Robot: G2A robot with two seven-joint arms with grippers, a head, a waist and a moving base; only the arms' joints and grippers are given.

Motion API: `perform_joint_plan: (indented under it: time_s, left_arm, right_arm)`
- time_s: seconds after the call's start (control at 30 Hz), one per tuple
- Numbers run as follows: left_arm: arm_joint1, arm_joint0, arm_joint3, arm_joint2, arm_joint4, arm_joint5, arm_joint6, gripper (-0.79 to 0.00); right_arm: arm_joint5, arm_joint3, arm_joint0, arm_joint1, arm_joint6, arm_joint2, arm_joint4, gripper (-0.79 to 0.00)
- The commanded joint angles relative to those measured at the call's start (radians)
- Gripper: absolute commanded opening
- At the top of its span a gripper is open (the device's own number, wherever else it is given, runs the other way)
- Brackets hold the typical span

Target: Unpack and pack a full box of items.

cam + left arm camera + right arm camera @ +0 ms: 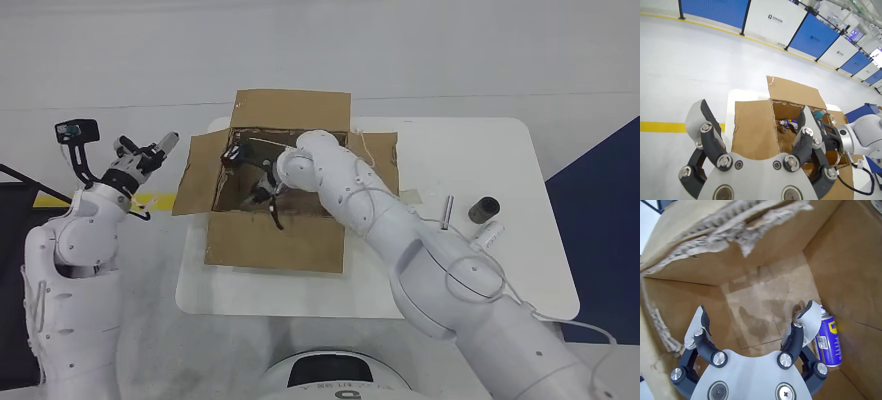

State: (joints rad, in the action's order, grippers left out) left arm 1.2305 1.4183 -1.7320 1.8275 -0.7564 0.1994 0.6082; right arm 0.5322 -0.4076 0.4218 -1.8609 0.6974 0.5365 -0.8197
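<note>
Top view: the cardboard box (275,245) sat open on the white table (470,160) with its 4 flaps folded out. The right arm bent down into it, so the right jaws were low inside. 3 small items lay on the table, well apart from the box: a dark cylinder (484,209), a thin metal rod (449,209) and a white piece (490,236). The left arm stood beyond the table's edge, over the floor.

Left wrist view: the left jaws were spread wide and gripped nothing, pointing toward the box from its side. Through the open top a blue spray can (786,122) lay on the box floor, with the right jaws just beside it.

Right wrist view: the right jaws were released and empty, deep in the box. The can lay along the foot of 1 wall, just beside 1 finger (811,315) and outside the gap. It was the 1 item I could see in the box, so unpacking looked nearly done.

To take it well, the jaws would need to shift toward that wall until the can sat between them. There seemed to be little room between can and wall, so nudging it clear first might help. A grip across the middle of the round body should stop it rolling, followed by a straight lift past the torn rim
</note>
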Motion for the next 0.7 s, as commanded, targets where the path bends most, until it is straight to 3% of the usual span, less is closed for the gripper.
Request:
perform_joint_plan:
  time_s: [0.0,0.13,0.33,0.43,0.57,0.67]
  left_arm:
    - [-0.002,-0.017,0.040,-0.015,-0.021,-0.005,0.004,0.000]
    - [-0.005,-0.044,0.096,-0.039,-0.029,-0.010,0.002,0.000]
    - [-0.009,-0.049,0.111,-0.048,-0.016,-0.007,-0.003,0.000]
    - [-0.011,-0.049,0.124,-0.056,-0.012,-0.007,-0.008,0.000]
    - [-0.016,-0.071,0.175,-0.084,-0.083,0.004,-0.022,0.000]
    - [-0.018,-0.137,0.261,-0.123,-0.169,-0.005,-0.068,0.000]
  right_arm:
    - [0.000,-0.024,0.006,0.004,0.039,0.002,0.001,0.000]
    - [0.019,-0.097,0.031,0.011,0.151,0.010,0.033,0.000]
    - [0.111,-0.191,0.063,0.043,0.255,0.065,0.133,-0.031]
    - [0.153,-0.242,0.084,0.065,0.291,0.090,0.160,0.000]
    - [0.109,-0.324,0.116,0.094,0.322,0.112,0.129,0.000]
    - [0.046,-0.391,0.145,0.118,0.338,0.131,0.085,0.000]
